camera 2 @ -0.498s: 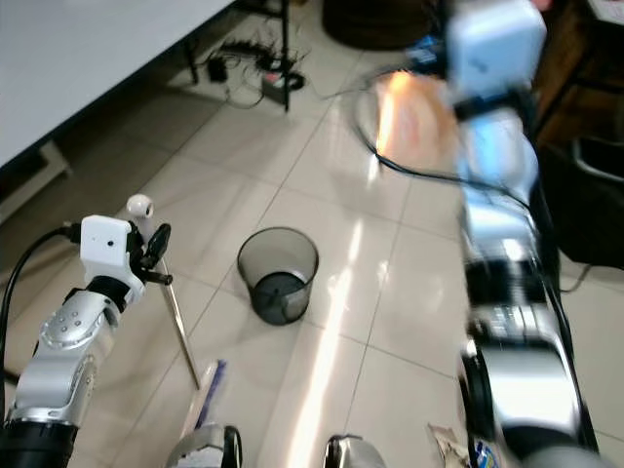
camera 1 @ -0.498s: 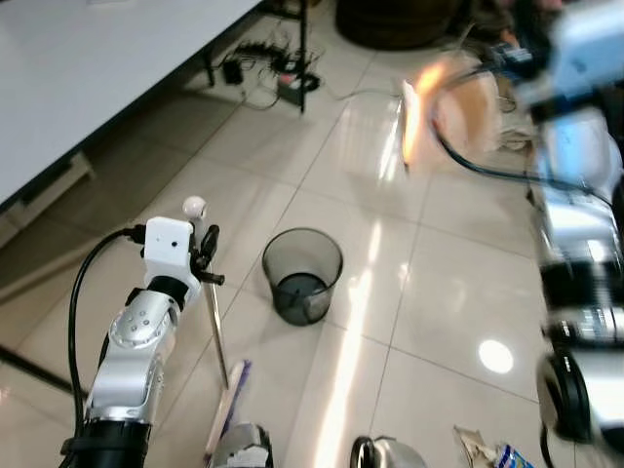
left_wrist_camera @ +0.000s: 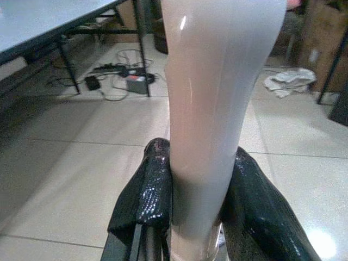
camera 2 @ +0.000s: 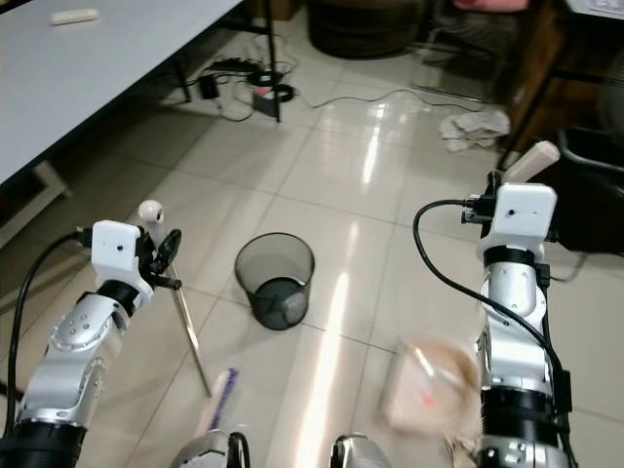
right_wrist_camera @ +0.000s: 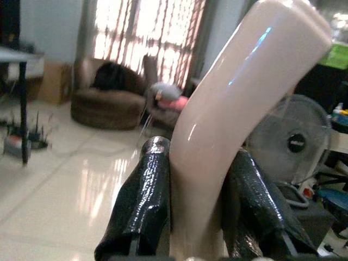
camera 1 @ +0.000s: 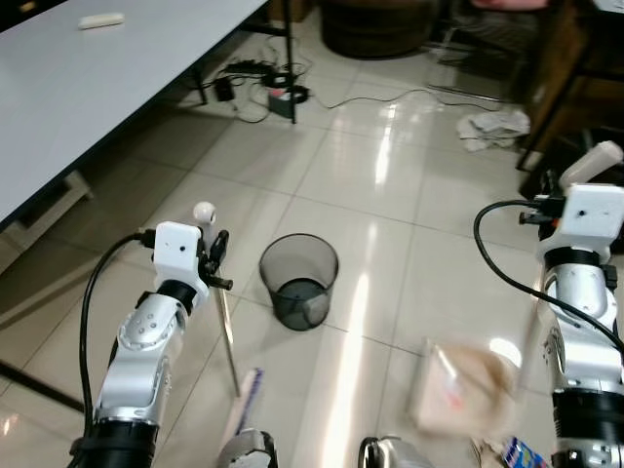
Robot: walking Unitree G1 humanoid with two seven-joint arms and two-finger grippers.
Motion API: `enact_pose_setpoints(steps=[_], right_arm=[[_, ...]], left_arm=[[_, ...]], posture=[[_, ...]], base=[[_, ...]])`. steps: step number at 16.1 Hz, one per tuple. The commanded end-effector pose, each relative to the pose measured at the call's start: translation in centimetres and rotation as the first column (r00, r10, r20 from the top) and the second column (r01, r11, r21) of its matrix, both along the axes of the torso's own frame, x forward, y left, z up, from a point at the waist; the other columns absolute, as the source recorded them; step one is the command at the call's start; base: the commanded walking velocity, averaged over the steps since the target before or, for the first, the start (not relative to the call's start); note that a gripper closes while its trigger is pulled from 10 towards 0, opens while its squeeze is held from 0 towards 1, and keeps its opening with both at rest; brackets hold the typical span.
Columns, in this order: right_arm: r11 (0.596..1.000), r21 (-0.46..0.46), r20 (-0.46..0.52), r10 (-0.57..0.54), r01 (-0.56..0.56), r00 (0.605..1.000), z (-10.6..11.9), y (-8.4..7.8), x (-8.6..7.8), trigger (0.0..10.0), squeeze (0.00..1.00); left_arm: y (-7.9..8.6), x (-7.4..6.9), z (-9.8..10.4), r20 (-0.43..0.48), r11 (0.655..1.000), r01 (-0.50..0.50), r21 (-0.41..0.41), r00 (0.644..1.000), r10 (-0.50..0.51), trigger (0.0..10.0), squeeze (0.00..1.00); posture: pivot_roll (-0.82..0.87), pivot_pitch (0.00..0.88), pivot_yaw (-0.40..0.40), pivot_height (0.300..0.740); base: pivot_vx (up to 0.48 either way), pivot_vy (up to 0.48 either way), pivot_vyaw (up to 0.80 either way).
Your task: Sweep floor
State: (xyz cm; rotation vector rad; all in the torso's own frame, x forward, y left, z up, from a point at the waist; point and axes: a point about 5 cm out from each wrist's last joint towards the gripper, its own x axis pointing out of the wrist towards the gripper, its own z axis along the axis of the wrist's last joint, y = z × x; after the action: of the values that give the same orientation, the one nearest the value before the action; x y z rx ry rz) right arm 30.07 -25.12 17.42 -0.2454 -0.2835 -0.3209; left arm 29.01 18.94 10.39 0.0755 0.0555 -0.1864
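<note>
My left gripper [camera 1: 213,255] is shut on a broom's white handle [left_wrist_camera: 215,109]. The metal rod [camera 1: 227,331] slants down to the purple brush [camera 1: 246,400] on the tiles. A black mesh waste bin [camera 1: 298,278] stands just right of the broom. At the right, my right gripper [camera 2: 499,187] is shut on a dustpan's cream handle [right_wrist_camera: 239,119]. The pinkish-tan dustpan [camera 1: 458,390] hangs blurred, low by my right arm. Scraps of litter [camera 1: 507,453] lie on the floor at the lower right.
A grey table [camera 1: 78,88] runs along the left, with a power strip and cables [camera 1: 263,78] at its leg. A crumpled cloth [camera 1: 492,125] lies near dark furniture [camera 1: 575,88] at the far right. A dark round pouf [camera 1: 375,29] stands at the back.
My right arm has come down from high up, and the dustpan has swung from the upper right to low near the floor. The left arm and broom have barely moved.
</note>
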Motion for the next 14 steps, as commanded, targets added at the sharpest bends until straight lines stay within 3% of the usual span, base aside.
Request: enact_pose_setpoints(steps=[1,2,3,5,10,14], right_arm=[[1.0,0.009,0.106,0.013,-0.014,0.994,2.3,0.6,-0.3,10.0,0.0],[0.997,0.019,0.073,0.078,-0.079,0.994,0.8,2.6,-0.4,10.0,0.0],[0.996,0.016,0.065,0.087,-0.089,0.994,0.4,3.0,-0.5,10.0,0.0],[0.995,0.088,0.024,0.043,-0.045,0.999,-1.1,3.1,-0.2,10.0,0.0],[0.976,0.215,-0.009,0.03,-0.027,1.0,-1.5,4.0,0.0,10.0,0.0],[0.973,0.23,-0.018,0.033,-0.028,0.999,-1.6,4.3,0.1,10.0,0.0]], left_arm=[[0.1,-0.1,0.8,0.043,1.0,0.0,0.004,0.999,0.0,10.0,0.0],[0.1,-0.2,0.6,0.047,1.0,0.0,0.015,0.999,0.0,10.0,0.0],[0.0,-0.2,0.6,0.048,1.0,0.001,0.016,0.999,-0.002,10.0,0.0],[0.0,-0.2,1.1,0.06,0.997,0.055,0.051,0.997,-0.058,10.0,0.0],[-0.1,0.2,1.5,0.052,0.989,0.137,0.062,0.989,-0.14,10.0,0.0],[-1.2,0.0,1.6,0.054,0.976,0.213,0.045,0.975,-0.215,10.0,0.0]], posture=[[-0.01,0.044,0.023,0.74],[0.01,0.022,0.016,0.74],[0.01,0.018,0.016,0.74],[0.04,0.0,0.014,0.74],[0.04,0.008,0.04,0.74],[0.03,0.008,0.043,0.74]], base=[[0.0,0.0,0.0],[0.0,0.0,-0.8],[0.0,0.0,-0.8],[0.0,0.0,-0.8],[0.0,0.0,-0.8],[0.0,0.0,-0.8]])
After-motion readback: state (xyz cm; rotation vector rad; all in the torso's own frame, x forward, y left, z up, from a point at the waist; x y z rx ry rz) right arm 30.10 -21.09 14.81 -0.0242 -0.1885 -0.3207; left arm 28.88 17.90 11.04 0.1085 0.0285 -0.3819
